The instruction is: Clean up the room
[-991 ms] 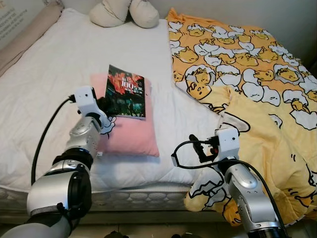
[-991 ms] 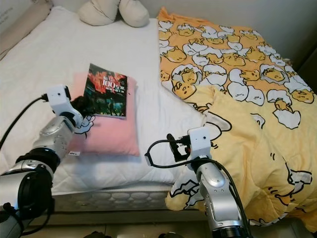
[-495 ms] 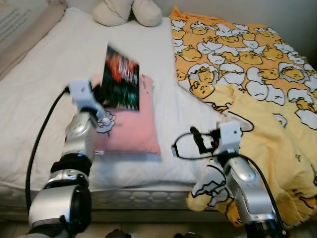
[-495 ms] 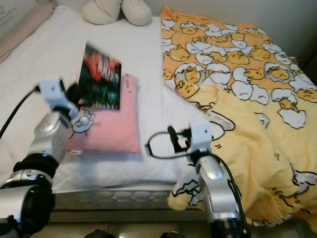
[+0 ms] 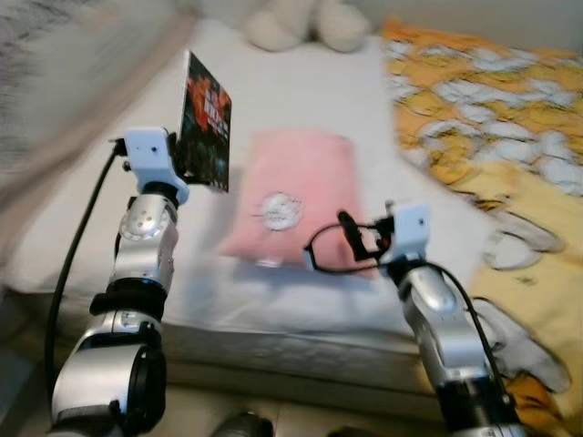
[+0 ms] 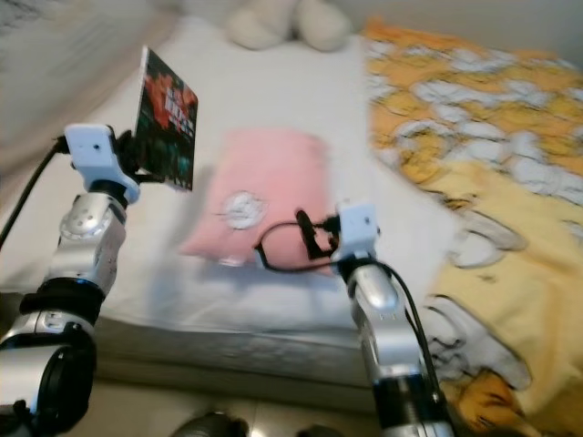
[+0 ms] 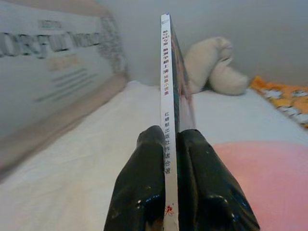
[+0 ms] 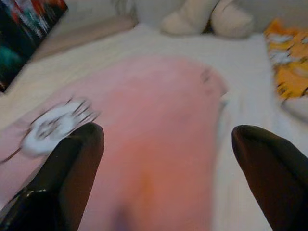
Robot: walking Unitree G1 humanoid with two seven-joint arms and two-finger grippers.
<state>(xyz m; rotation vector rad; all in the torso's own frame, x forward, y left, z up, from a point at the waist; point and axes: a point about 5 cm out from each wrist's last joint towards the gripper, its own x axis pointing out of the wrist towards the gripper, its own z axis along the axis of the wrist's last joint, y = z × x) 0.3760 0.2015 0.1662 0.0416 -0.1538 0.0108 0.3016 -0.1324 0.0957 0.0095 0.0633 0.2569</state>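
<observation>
Nearest, right gripper [image 5: 349, 238]: lower centre of the left eye view, jaws spread wide and holding nothing, hovering above the near end of the pillow, likely readied for a later pick.
Left gripper [image 7: 171, 144]: jaws clamped on the book's spine edge, raised at the left of the head views.
Book [image 5: 206, 121]: upper left, upright and clear of the bedding, probably held so to be carried off the bed.
Pink pillow [image 5: 296, 189]: centre, lying flat on the mattress with a white emblem near its front.
White mattress [image 5: 273, 82]: bears the pillow.
Yellow patterned blanket [image 5: 474, 100]: right, crumpled, hanging over the bed edge.
Cream plush toy [image 5: 305, 23]: top centre, at the head of the bed.
</observation>
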